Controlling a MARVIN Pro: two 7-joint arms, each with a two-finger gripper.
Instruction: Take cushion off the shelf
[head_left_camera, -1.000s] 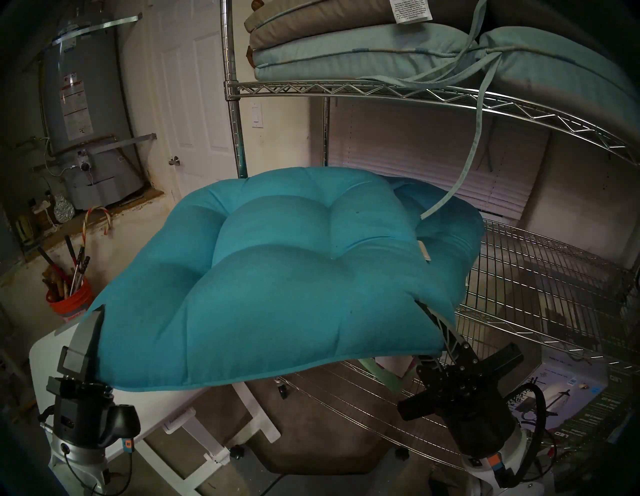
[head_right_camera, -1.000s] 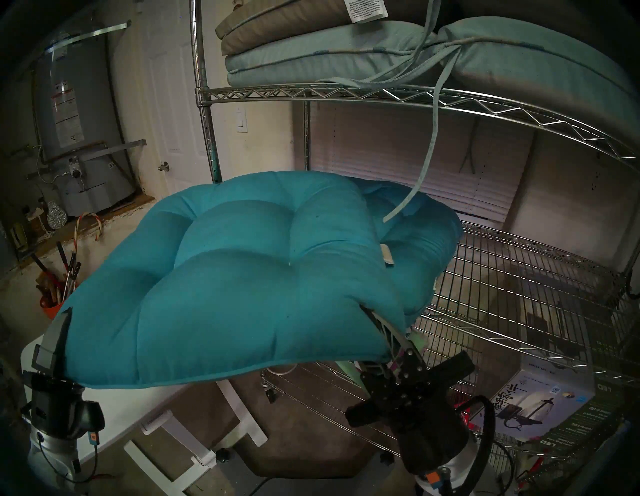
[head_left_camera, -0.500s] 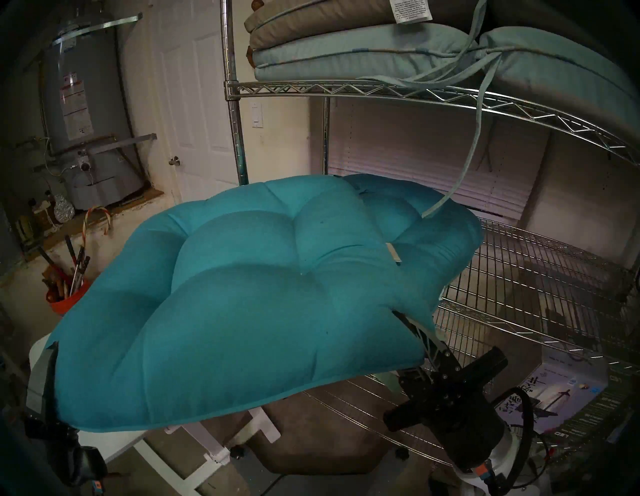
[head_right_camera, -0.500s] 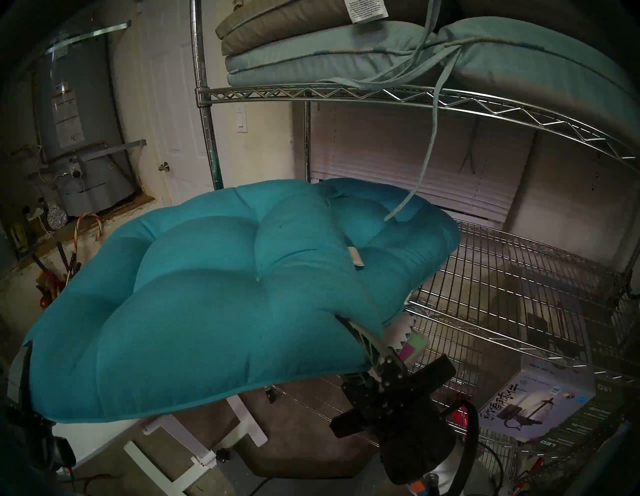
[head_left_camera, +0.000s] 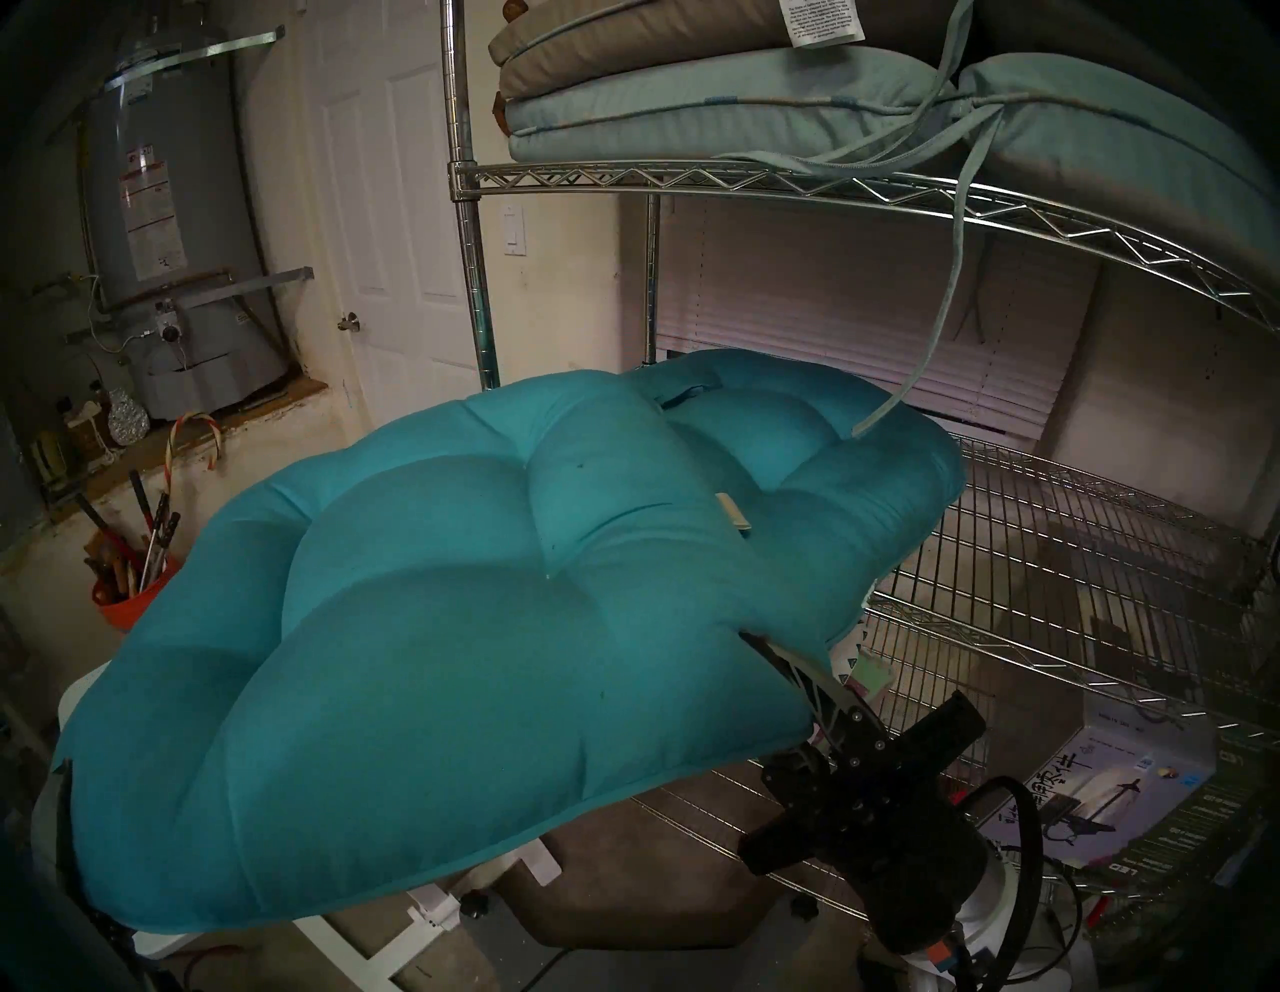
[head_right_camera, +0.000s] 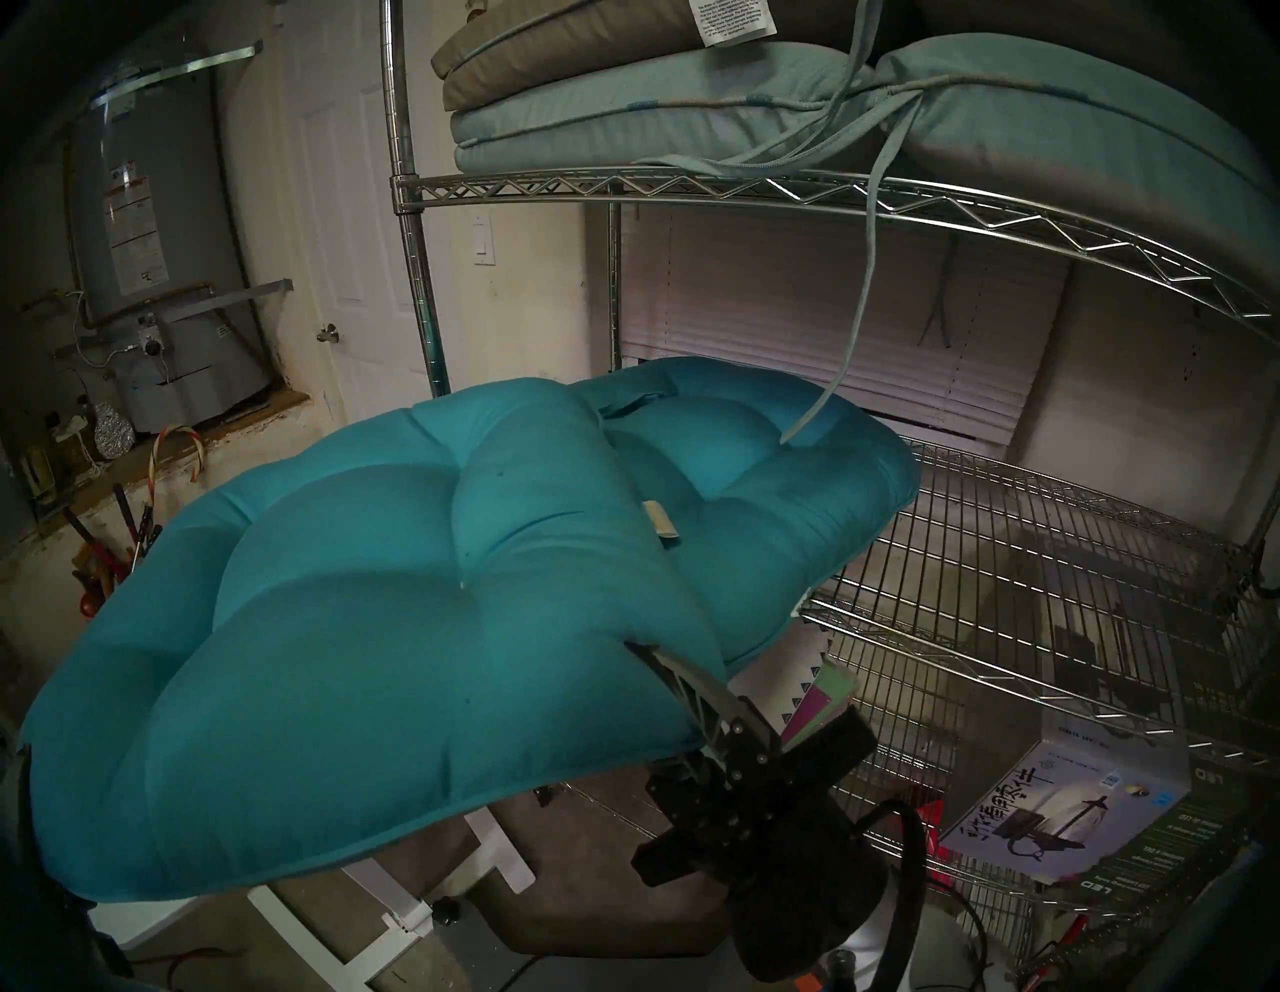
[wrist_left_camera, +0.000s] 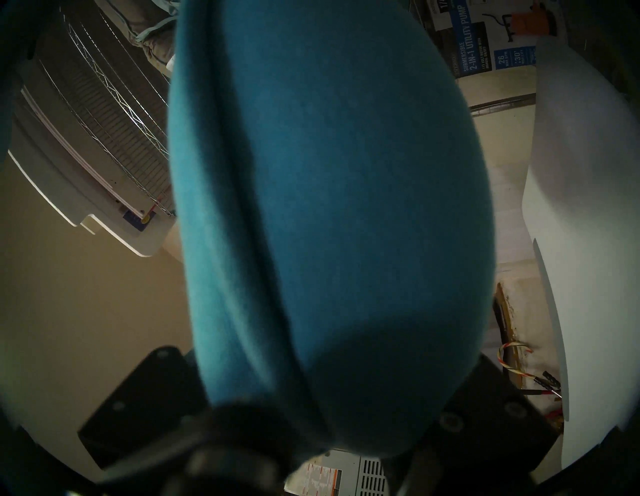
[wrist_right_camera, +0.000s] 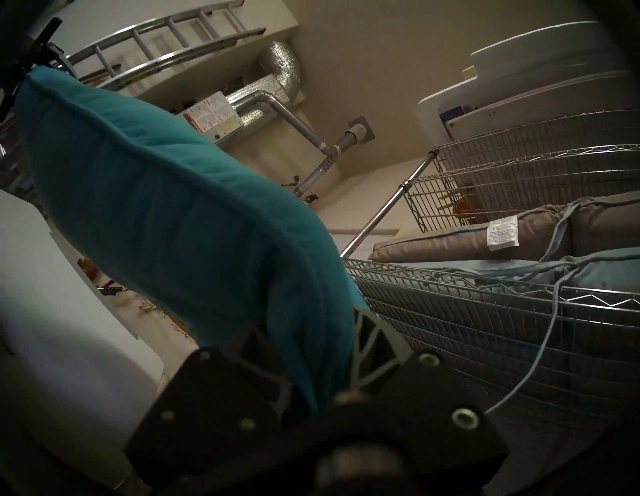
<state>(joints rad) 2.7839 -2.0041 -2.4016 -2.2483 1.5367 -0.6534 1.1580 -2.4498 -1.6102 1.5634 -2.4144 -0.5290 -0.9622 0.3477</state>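
A teal tufted cushion (head_left_camera: 450, 679) hangs between my two grippers, tilted down to the left, in front of the chrome wire shelf (head_left_camera: 1053, 554). My right gripper (head_left_camera: 765, 644) is shut on its near right corner; the wrist view shows the cushion (wrist_right_camera: 156, 194) pinched between its fingers (wrist_right_camera: 374, 339). My left gripper (head_left_camera: 66, 779) is shut on the near left corner, mostly hidden by fabric; the cushion (wrist_left_camera: 329, 207) fills its wrist view. A second teal cushion (head_left_camera: 831, 457) lies on the shelf's middle tier, and the held one's far edge overlaps it.
Grey and pale blue cushions (head_left_camera: 727, 104) are stacked on the upper tier, a tie strap (head_left_camera: 931, 339) dangling. A small white table (head_left_camera: 429, 907) stands under the held cushion. An orange bucket of tools (head_left_camera: 128, 603), a water heater (head_left_camera: 166, 228) and a box (head_left_camera: 1115, 783) on the lower tier.
The held cushion has slid left and down, away from the shelf, uncovering more of the second cushion. Both arms moved left and nearer; the left gripper is now at the view's edge.
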